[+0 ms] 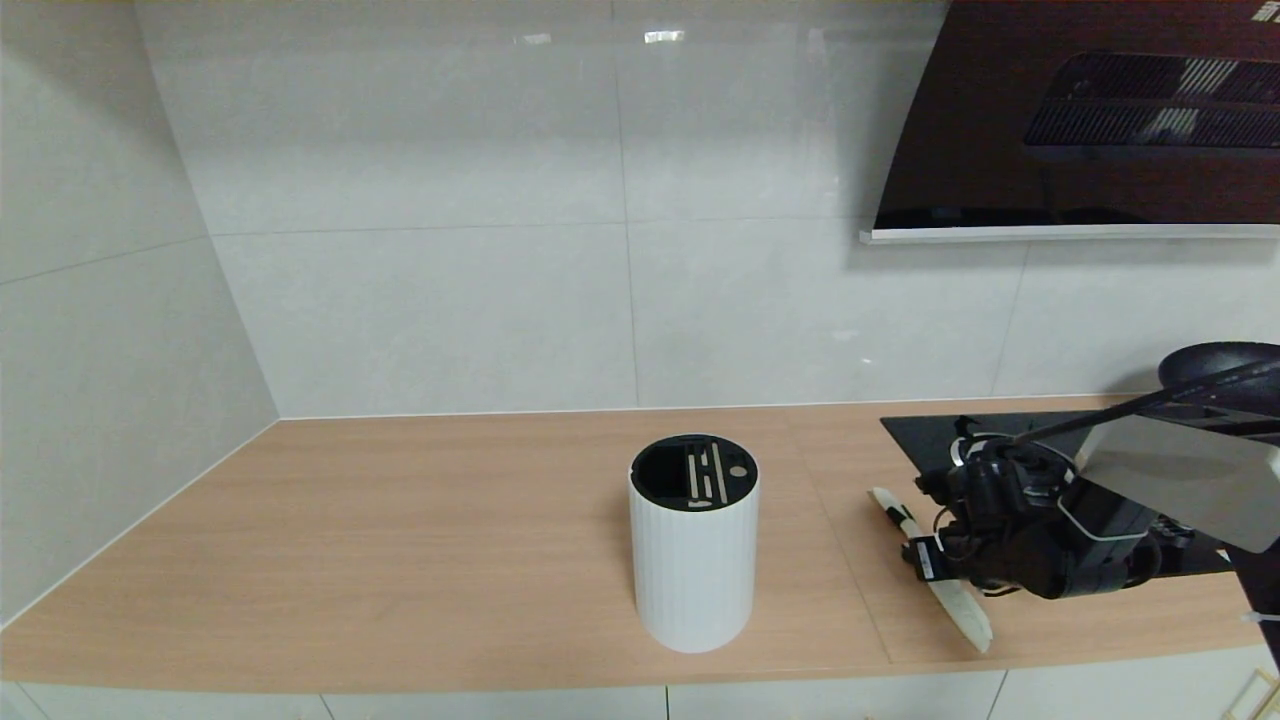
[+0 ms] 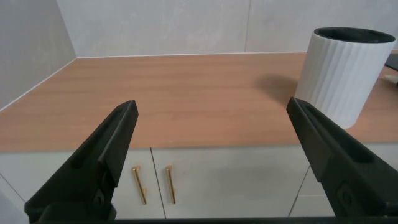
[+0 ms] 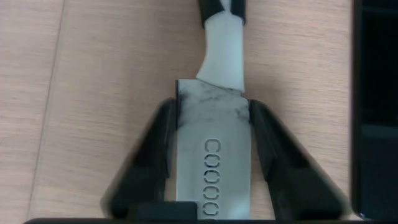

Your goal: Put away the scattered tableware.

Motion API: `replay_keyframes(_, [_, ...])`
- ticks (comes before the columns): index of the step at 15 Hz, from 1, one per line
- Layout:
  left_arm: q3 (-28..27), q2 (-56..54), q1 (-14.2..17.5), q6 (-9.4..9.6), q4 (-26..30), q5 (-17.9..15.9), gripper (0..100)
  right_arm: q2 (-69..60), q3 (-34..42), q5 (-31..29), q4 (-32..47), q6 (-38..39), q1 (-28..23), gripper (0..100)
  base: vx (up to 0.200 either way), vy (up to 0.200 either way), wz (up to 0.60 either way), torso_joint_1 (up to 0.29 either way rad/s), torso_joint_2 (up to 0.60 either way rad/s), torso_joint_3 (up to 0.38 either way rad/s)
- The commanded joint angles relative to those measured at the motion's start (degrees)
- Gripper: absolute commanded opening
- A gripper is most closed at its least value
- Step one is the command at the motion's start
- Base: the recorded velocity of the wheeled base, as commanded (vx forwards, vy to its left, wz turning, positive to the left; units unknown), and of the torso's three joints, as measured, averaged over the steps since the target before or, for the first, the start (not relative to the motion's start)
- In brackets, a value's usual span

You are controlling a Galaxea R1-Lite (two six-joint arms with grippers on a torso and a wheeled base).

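we had zero stowed, holder (image 1: 693, 560) looked empty | right gripper (image 3: 212, 109) pinched knife (image 3: 213, 155), lower right, flat on counter (image 1: 400, 520) | left gripper (image 2: 211, 109) gaped wide

The bench (image 1: 400, 520) looks like light wood-grain laminate, smooth and matt, and the wall tiles (image 1: 450, 250) behind it are glossy. The holder (image 1: 693, 570) is matt white with fine vertical ribbing. The knife (image 3: 214, 149) has a dimpled white blade with dark smudges, and the cooktop (image 1: 930, 440) at the right is glossy black.
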Motion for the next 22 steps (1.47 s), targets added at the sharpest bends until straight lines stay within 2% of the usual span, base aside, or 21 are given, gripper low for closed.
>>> replay_keyframes(1, [0.0,0.0,0.0,-0.01,0.0,0.0,100,0.0,0.0,-0.1,0.2,0.0,0.0,0,0.000,0.000,0.00,0.000,0.00,0.000])
replay_keyframes(5, [0.0,0.0,0.0,-0.01,0.0,0.0,100,-3.7,1.5,-1.4,0.1,0.4,0.1,0,0.000,0.000,0.00,0.000,0.00,0.000])
replay_keyframes(10, [0.0,0.0,0.0,0.26,0.0,0.0,100,-13.2,7.8,1.4,-0.4,0.5,1.3,0,0.000,0.000,0.00,0.000,0.00,0.000])
replay_keyframes(11, [0.0,0.0,0.0,0.34,-0.2,-0.1,100,-21.1,11.4,4.0,-0.4,0.7,3.6,0,0.000,0.000,0.00,0.000,0.00,0.000])
replay_keyframes(13, [-0.1,0.0,0.0,0.43,-0.3,-1.6,100,-26.8,11.7,3.9,0.3,0.8,5.0,0,0.000,0.000,0.00,0.000,0.00,0.000])
replay_keyframes(14, [-6.7,0.3,-0.2,-0.97,0.8,-4.5,100,-33.2,12.2,4.0,1.8,2.3,6.5,0,0.000,0.000,0.00,0.000,0.00,0.000])
replay_keyframes(15, [-9.5,0.9,-0.5,-2.64,1.9,-5.8,100,-35.2,12.5,4.0,2.6,2.3,7.1,0,0.000,0.000,0.00,0.000,0.00,0.000])
replay_keyframes(16, [-17.9,6.0,-2.9,-8.53,7.9,-12.8,100,-40.5,12.2,4.1,5.8,2.3,8.8,0,0.000,0.000,0.00,0.000,0.00,0.000])
replay_keyframes(17, [-22.7,11.8,-4.8,-8.80,11.5,-16.8,100,-43.1,11.3,4.1,7.0,2.3,10.5,0,0.000,0.000,0.00,0.000,0.00,0.000])
replay_keyframes(18, [-25.6,16.1,-5.9,-8.80,11.9,-18.2,100,-43.8,10.2,4.0,7.5,2.4,11.3,0,0.000,0.000,0.00,0.000,0.00,0.000])
replay_keyframes(20, [-36.4,33.8,-8.6,-8.71,11.3,-21.1,100,-45.1,3.1,3.4,11.8,2.5,15.1,0,0.000,0.000,0.00,0.000,0.00,0.000])
replay_keyframes(21, [-38.3,37.5,-8.8,-8.80,11.0,-21.5,100,-45.3,1.7,3.4,12.8,2.7,15.9,0,0.000,0.000,0.00,0.000,0.00,0.000])
replay_keyframes(22, [-43.1,50.4,-9.2,-8.97,7.9,-23.5,100,-45.4,-1.1,2.9,14.4,4.8,19.0,0,0.000,0.000,0.00,0.000,0.00,0.000])
